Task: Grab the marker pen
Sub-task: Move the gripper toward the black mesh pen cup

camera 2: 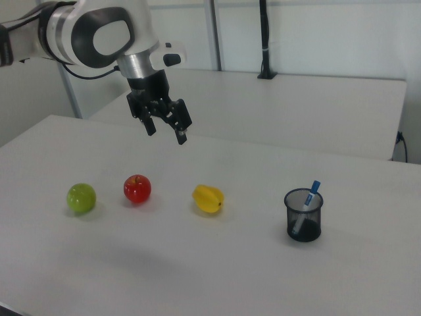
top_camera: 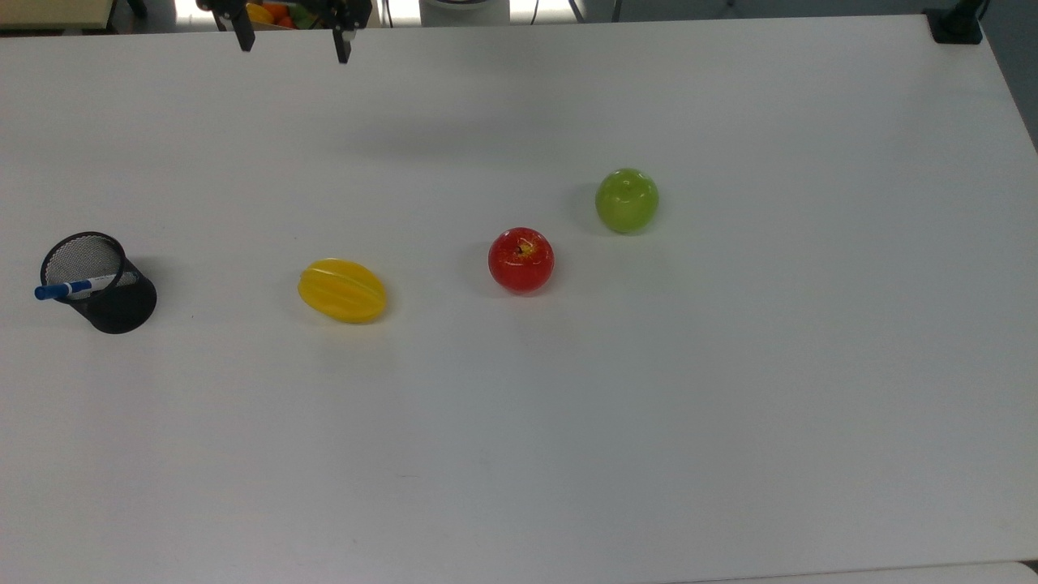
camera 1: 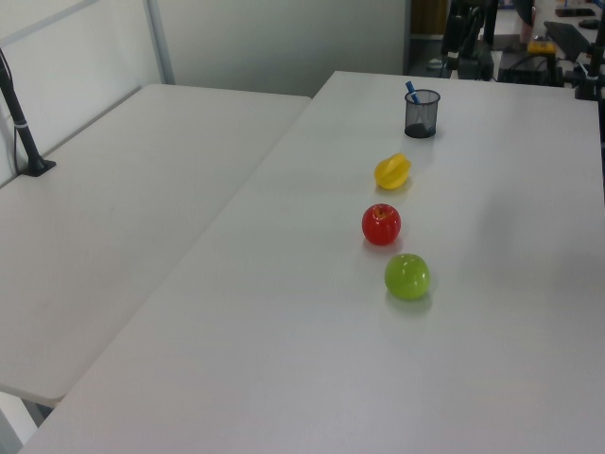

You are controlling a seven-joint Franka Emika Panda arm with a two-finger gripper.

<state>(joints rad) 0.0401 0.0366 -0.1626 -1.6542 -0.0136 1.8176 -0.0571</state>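
Observation:
The marker pen (top_camera: 71, 287) has a white barrel and a blue cap. It leans in a black mesh cup (top_camera: 109, 292) at the top view's left, cap end sticking out over the rim. The right view shows the marker pen (camera 2: 309, 197) in the mesh cup (camera 2: 304, 216) at the right view's right, and the left view shows the marker pen (camera 1: 411, 91) far back. My gripper (top_camera: 290, 42) hangs open at the top view's upper edge, well away from the cup. The gripper (camera 2: 166, 130) is high above the table in the right view, nothing between its fingers.
On the white table (top_camera: 730, 405) lie a yellow starfruit (top_camera: 342, 289), a red apple (top_camera: 521, 259) and a green apple (top_camera: 626, 199) in a slanted row between cup and the top view's right. A second table (camera 1: 113, 218) adjoins it in the left view.

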